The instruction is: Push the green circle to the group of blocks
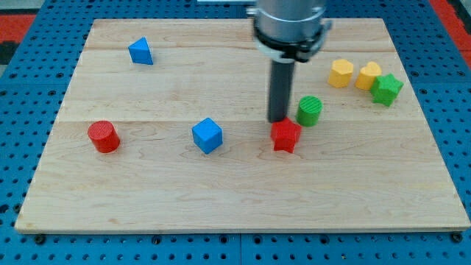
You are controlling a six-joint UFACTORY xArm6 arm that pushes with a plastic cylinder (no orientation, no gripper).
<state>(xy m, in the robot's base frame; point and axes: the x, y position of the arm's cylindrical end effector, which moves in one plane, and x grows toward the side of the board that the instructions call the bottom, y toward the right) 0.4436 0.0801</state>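
Sitting just right of my tip (279, 120), the green circle (310, 110).

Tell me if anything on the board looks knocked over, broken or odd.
Nothing stands out. Every block sits flat on the wooden board, none tipped or damaged. My tip rests just left of the green circle and above the red star.
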